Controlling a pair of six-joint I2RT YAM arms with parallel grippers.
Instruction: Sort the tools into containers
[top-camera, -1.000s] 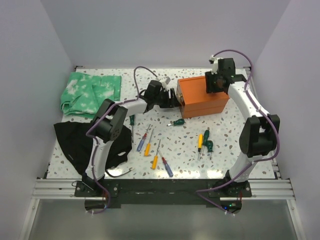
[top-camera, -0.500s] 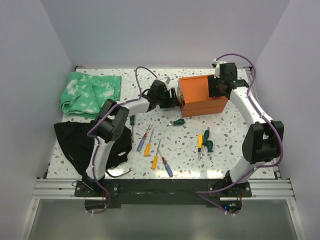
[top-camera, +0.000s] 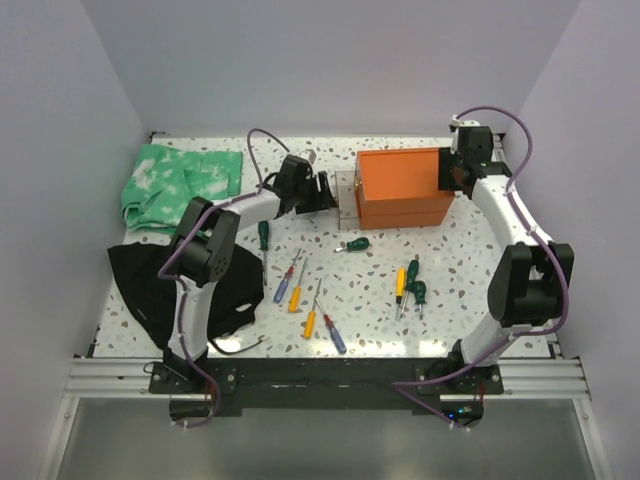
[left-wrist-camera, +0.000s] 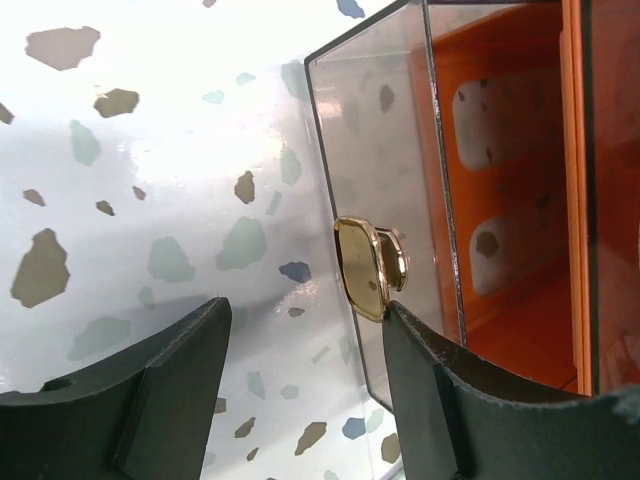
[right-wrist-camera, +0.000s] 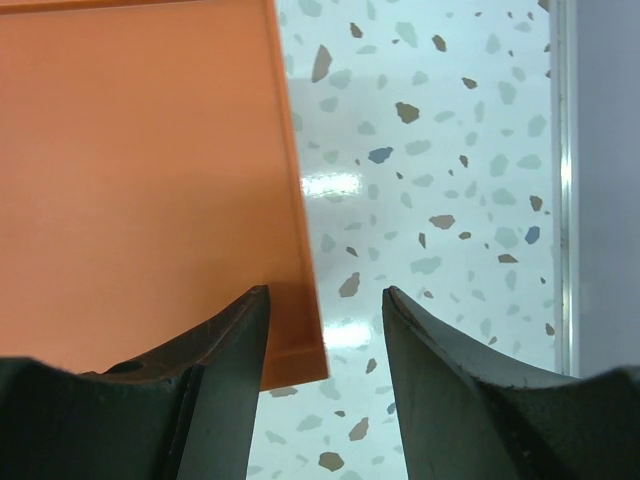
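We log the orange chest (top-camera: 402, 188) on the far half of the speckled table (top-camera: 470, 270), right of centre. One drawer (left-wrist-camera: 375, 150) stands pulled out of the chest's left end; it has clear greyish walls and a small gold knob (left-wrist-camera: 366, 268) on its front. The left gripper (left-wrist-camera: 305, 315) is at that drawer with its jaws apart. The knob sits between the fingertips, hard by one finger (left-wrist-camera: 430, 380) and well clear of the other, so it holds nothing; whether that finger touches the knob we cannot tell. The right gripper (right-wrist-camera: 325, 300) hangs at the chest's right end, jaws also apart and empty, one finger over the orange top, the other over bare table, with the chest's edge running between them. We cannot tell whether it touches the chest. The tools lie loose on the table nearer the arm bases than the chest. A green screwdriver (top-camera: 263, 235) lies by the left arm and a stubby green one (top-camera: 354, 244) just in front of the chest. There is a blue and yellow pair (top-camera: 290, 285), a yellow and blue pair (top-camera: 322, 328) nearer us, and a yellow and green cluster (top-camera: 408, 282) to the right. A green cloth (top-camera: 180, 185) lies far left, with a black cloth (top-camera: 150, 280) near left.
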